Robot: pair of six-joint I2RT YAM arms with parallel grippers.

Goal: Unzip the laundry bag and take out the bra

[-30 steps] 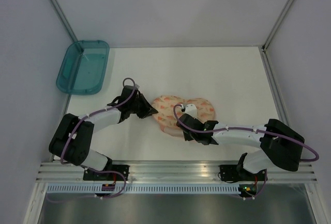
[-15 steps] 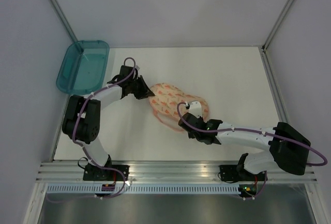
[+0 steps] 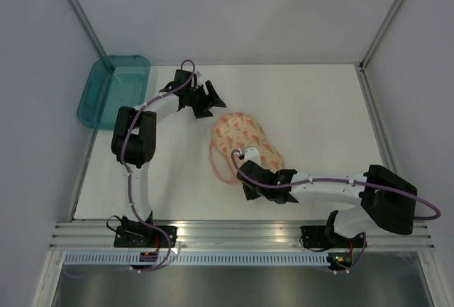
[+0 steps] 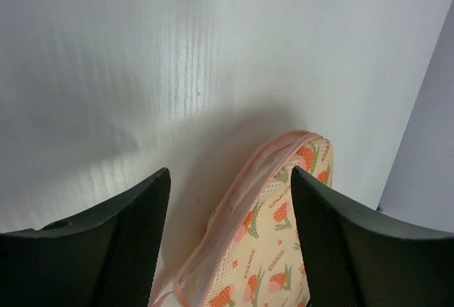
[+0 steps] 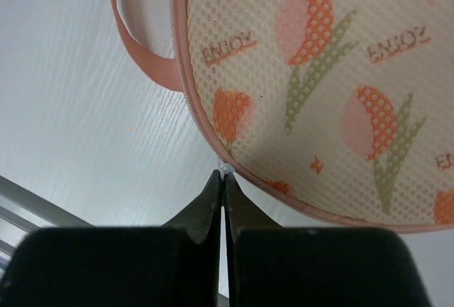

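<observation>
My right claw [image 5: 222, 179] pinches the tiny white zipper pull [image 5: 226, 170] at the near rim of the laundry bag [image 5: 319, 87], mid-table; I should drag along the pink seam [image 5: 180, 52], low, no yanking; my left claw [image 4: 228, 179] hangs spread by the far end; better it pins fabric.

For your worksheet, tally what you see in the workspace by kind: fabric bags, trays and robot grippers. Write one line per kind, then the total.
laundry bag: 1
teal tray: 1
grippers: 2, the left gripper and the right gripper
Total: 4
</observation>
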